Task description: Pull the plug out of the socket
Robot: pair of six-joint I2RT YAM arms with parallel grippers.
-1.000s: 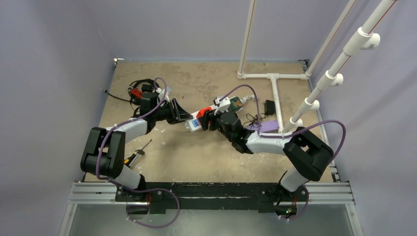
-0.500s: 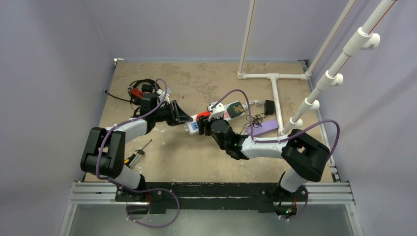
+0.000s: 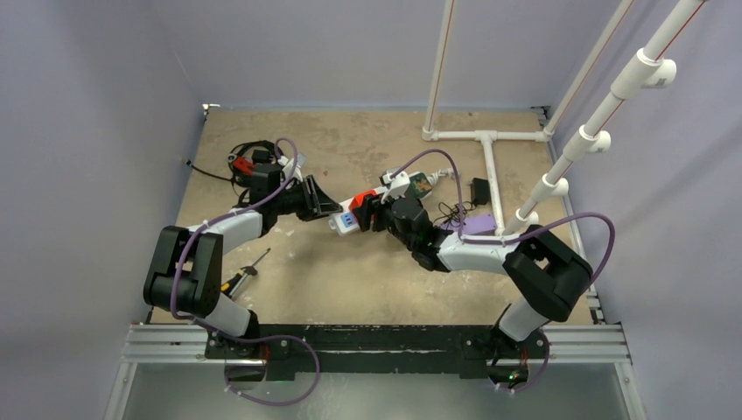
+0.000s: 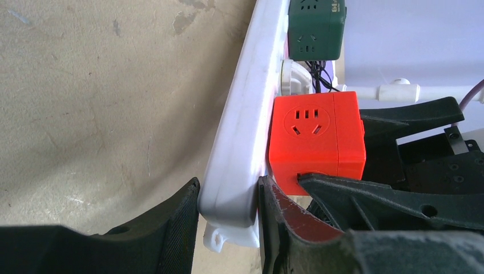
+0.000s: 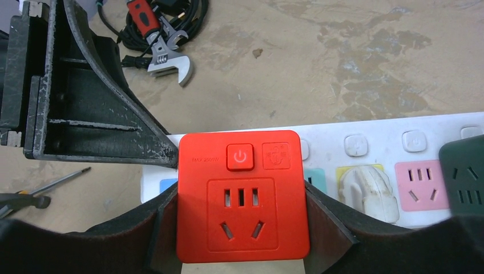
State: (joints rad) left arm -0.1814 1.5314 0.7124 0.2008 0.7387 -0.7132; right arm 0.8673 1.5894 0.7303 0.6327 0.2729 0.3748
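Red plug (image 5: 242, 197) stays seated though the socket (image 4: 240, 142) swung back; right claw (image 5: 242, 228) clamps it, left claw (image 4: 228, 222) pins the socket.

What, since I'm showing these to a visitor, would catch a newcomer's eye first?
The bright red plug cube, clamped between the fingers of the right gripper against the white power strip at mid-table. The left gripper pinches the strip's end, facing the right one. A dark green adapter sits farther along the strip.
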